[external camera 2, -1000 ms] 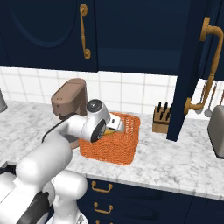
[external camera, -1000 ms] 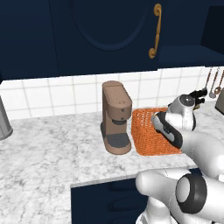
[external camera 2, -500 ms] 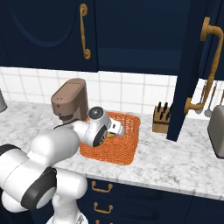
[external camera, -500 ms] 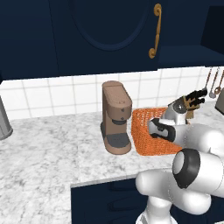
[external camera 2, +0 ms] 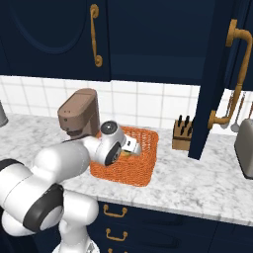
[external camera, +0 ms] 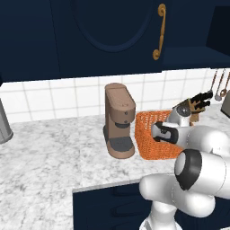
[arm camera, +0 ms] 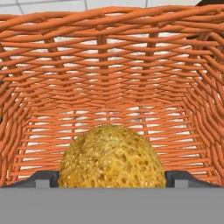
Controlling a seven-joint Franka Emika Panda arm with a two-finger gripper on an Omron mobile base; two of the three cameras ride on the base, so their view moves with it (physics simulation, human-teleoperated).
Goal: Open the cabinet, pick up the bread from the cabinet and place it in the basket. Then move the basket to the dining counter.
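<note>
The orange wicker basket [external camera: 144, 134] [external camera 2: 144, 169] [arm camera: 109, 83] stands on the marble worktop, right of the coffee machine. My gripper [external camera: 156, 133] [external camera 2: 132, 147] [arm camera: 111, 177] reaches down inside it. The round golden bread [arm camera: 112, 156] [external camera 2: 127, 154] fills the whole gap between my two fingertips [arm camera: 46, 178], low in the basket; the jaws stand wide and close against its sides. The cabinet door [external camera 2: 217, 74] hangs open at the right, edge-on, with its curved brass handle. The dining counter is out of view.
A brown coffee machine [external camera: 119, 121] [external camera 2: 79, 114] stands close to the basket's left side. A knife block [external camera: 196, 104] [external camera 2: 182, 133] sits behind the basket to the right, with a toaster [external camera 2: 245, 148] farther right. My white elbow hangs over the worktop's front edge [external camera: 45, 157].
The hand has slid a little left and lower into the basket. The arm's elbow has risen.
</note>
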